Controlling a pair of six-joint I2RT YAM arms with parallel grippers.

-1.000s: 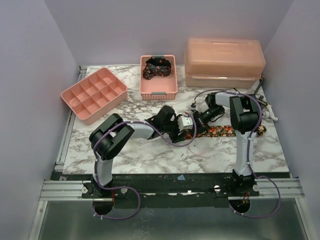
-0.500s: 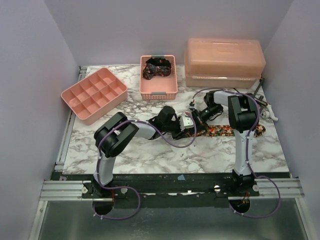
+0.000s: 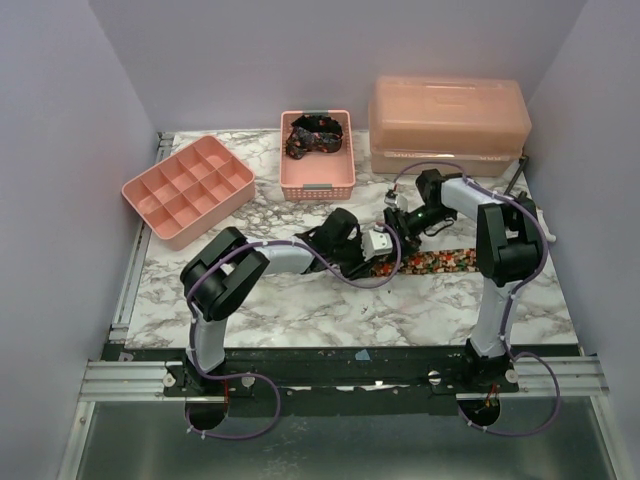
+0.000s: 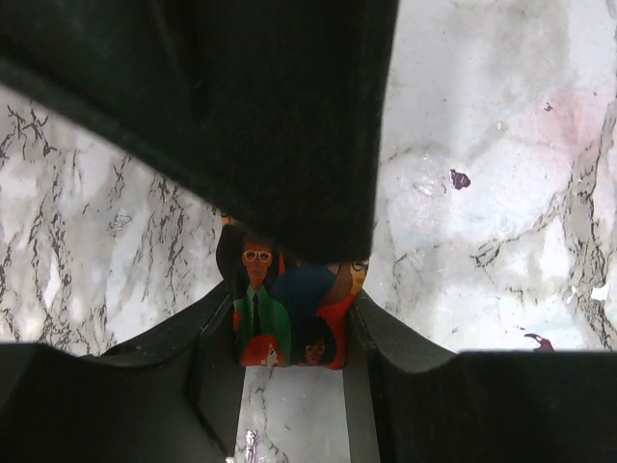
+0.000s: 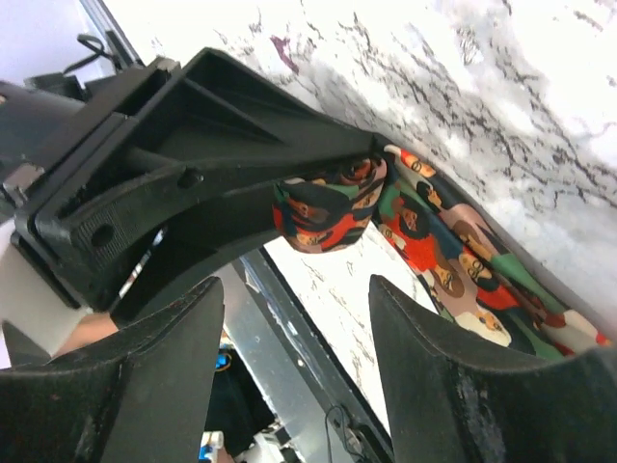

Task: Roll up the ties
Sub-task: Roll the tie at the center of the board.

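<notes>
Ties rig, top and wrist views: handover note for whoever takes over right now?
Left claw: shut on one end of the printed tie, which is rolled up in its grip.
Right claw: open, close beside that end, holding nothing.
The rest of the printed tie lies flat on the marble table, stretched out to the right.
Second tie: loosely bunched in the pink basket.
Done: a small roll at that end.
Left: keep rolling this tie along its length, then probably the one in the basket.
</notes>
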